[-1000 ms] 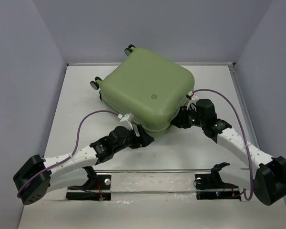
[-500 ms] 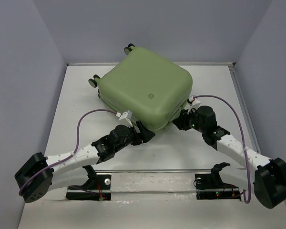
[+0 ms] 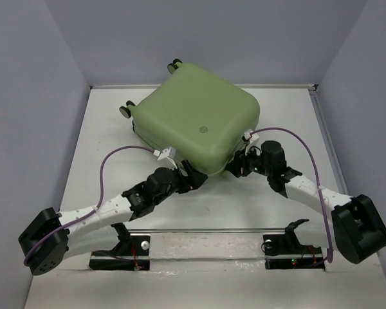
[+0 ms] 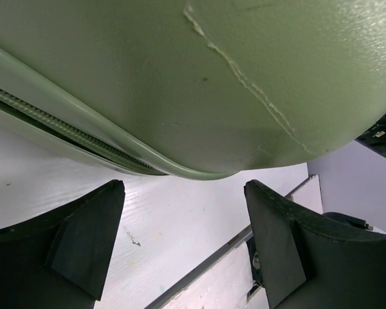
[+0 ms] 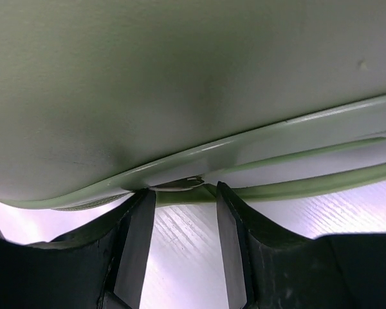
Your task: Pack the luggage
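Note:
The luggage (image 3: 193, 125) is a light-green hard-shell suitcase lying flat and shut at the back middle of the table, with caster wheels (image 3: 125, 111) at its far left. My left gripper (image 3: 194, 179) is open at the suitcase's near corner; the left wrist view shows the shell (image 4: 212, 77) and its zipper seam just above the spread fingers (image 4: 90, 225). My right gripper (image 3: 235, 168) is open at the near right edge; the right wrist view shows its fingertips (image 5: 141, 212) against the seam of the shell (image 5: 180, 77), on either side of a small metal zipper pull (image 5: 177, 185).
A clear rail (image 3: 206, 230) with black mounts runs along the near edge between the arm bases. Grey walls enclose the table on three sides, with a raised rim (image 3: 321, 122) on the right. Purple cables loop above each arm.
My right gripper has lowered slightly and turned at the suitcase's near edge. My left gripper has edged closer to the corner. The suitcase has barely shifted.

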